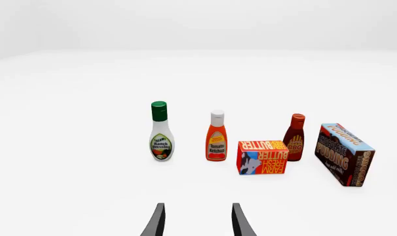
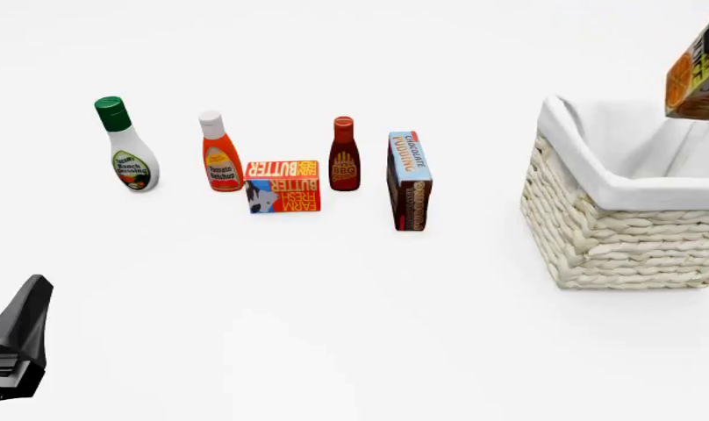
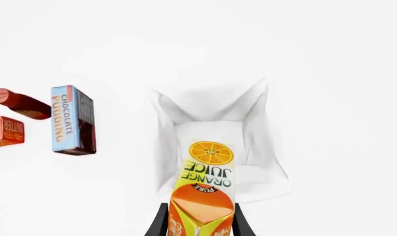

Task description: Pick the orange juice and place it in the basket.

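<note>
Orange juice point(image 3: 208, 182) above lined basket point(image 2: 600, 237)

The orange juice point(image 3: 205, 189) hangs above the basket point(image 2: 618, 237), right of the groceries.

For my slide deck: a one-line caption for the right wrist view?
Right claw holds the orange juice above the basket.

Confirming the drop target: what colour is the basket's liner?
White, over cream wicker basket; the front view shows it best.
</note>
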